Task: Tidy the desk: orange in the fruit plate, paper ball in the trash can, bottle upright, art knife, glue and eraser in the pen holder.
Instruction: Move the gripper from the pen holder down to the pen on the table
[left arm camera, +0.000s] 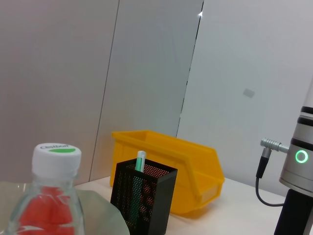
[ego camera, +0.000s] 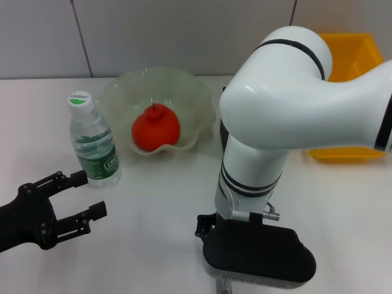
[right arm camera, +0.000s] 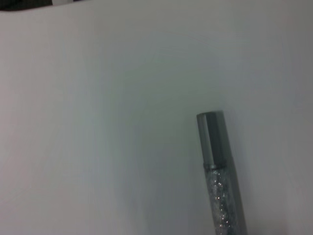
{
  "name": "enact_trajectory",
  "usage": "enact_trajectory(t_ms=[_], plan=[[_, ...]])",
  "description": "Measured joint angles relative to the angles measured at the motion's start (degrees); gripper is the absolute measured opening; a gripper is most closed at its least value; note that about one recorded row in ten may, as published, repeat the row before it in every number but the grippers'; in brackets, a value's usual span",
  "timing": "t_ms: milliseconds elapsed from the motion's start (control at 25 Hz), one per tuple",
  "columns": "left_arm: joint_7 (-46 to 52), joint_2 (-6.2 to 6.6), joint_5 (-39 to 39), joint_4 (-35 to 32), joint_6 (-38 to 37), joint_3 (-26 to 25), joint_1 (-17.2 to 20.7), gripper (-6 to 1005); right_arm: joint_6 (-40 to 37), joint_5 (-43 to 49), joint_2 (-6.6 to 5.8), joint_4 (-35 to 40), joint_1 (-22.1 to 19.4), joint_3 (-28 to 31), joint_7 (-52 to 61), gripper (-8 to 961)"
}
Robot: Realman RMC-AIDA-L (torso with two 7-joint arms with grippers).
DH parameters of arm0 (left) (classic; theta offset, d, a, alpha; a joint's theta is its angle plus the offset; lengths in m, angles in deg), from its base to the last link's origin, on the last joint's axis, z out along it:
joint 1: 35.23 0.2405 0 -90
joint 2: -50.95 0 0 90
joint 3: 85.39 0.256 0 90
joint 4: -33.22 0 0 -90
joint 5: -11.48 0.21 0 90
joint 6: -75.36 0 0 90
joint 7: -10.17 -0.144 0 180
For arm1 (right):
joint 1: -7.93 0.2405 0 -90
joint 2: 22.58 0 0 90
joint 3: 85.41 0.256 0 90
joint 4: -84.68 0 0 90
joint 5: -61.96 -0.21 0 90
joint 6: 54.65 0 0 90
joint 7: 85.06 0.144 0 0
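Glue [right arm camera: 219,178]: grey glittery stick with a plain grey cap, lying on the white counter [ego camera: 153,196] right under the right wrist camera; not yet in the pen holder, and by the look of it the piece in hand now.
Right end effector: hidden in the head view beneath the arm's own black wrist housing, low over the near counter; its fingers appear in no view, so I cannot tell how they stand.
Pen holder [left arm camera: 143,200]: black mesh box, upright, just in front of the trash can in the left wrist view; hidden behind the right arm in the head view.
Art knife [left arm camera: 137,183]: mint-green stick already standing inside the pen holder, whitish end poking above the rim.
Eraser: not visible anywhere; it may be in the holder or hidden by the arm.
Orange [ego camera: 155,129]: resting in the fruit plate [ego camera: 119,92], done.
Bottle [ego camera: 93,139]: upright beside the plate, done.
Trash can [ego camera: 361,55]: yellow bin at the far right; its inside does not show, and no paper ball lies in sight.
Left end effector [ego camera: 76,196]: fingers spread apart, empty, hovering near the bottle's base.
Surroundings: plain white counter against a pale grey panelled wall.
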Motion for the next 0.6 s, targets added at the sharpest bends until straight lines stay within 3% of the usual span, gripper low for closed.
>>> enact_trajectory(t_ms=[600], plan=[[0.1,0.0,-0.1,0.1,-0.2,0.0,0.0,805,1.5,-1.1,0.0,-1.3,0.6,-1.2,0.0,192]])
